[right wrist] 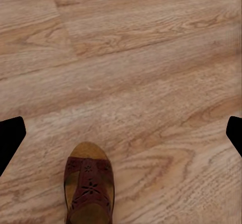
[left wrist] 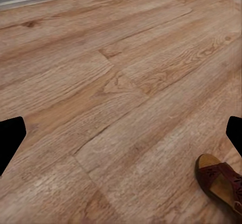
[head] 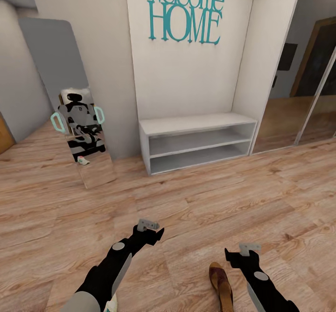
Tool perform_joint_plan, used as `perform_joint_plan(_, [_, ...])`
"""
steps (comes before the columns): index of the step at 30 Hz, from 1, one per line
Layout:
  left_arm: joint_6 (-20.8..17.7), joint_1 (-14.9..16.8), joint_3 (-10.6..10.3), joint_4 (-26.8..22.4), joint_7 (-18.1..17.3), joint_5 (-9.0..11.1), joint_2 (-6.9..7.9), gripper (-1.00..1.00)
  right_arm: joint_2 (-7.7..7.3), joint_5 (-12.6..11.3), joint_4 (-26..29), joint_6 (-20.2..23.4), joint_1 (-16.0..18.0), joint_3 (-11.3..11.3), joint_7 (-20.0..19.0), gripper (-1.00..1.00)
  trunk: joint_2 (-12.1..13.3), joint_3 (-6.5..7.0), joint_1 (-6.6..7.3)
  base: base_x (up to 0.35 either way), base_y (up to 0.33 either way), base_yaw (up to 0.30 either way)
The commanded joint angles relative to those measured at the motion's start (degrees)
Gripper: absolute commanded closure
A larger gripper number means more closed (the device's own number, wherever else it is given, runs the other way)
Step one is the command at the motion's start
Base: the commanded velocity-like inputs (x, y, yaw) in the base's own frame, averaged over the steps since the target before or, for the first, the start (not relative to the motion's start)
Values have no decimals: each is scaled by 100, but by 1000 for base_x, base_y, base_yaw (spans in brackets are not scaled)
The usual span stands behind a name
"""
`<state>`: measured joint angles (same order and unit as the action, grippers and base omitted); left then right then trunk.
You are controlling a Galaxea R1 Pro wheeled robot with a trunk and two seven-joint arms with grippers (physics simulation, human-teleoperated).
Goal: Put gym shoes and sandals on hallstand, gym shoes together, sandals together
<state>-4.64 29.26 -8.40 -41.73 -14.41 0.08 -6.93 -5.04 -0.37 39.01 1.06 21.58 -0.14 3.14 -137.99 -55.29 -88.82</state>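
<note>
Between your two hands, left [head: 150, 228] and right [head: 246, 251], both seemingly open and empty, a sandal [head: 220, 281] lies on the floor [head: 196, 195].

The head view looks forward and down over the wood-plank floor [head: 196, 200] toward a white bench [head: 198, 141]. Both wrist views look down close at that floor, sharing one brown sandal [right wrist: 89, 189]
</note>
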Motion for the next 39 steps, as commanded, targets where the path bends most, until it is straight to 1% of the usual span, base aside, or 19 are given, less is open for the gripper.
perform_joint_plan(1, [-37,1,4,-10,-19,2,-1,-100,0,-5,-5,11,18,8,22,-100,-44,-24,-21,0,0,0])
perform_joint_plan(13, [-37,5,-3,-17,-25,1,-2,-100,3,-13,-35,9,81,9,45,-100,-525,-251,-285,0,0,0])
perform_joint_plan(33, [-37,12,-19,-19,-27,1,-2,-100,3,-16,-47,9,83,5,46,-100,-552,-860,-336,0,0,0])
perform_joint_plan(39, [-37,61,-21,-27,-27,-2,-3,-100,37,-16,-51,9,83,5,46,-100,-560,-1048,-352,0,0,0])
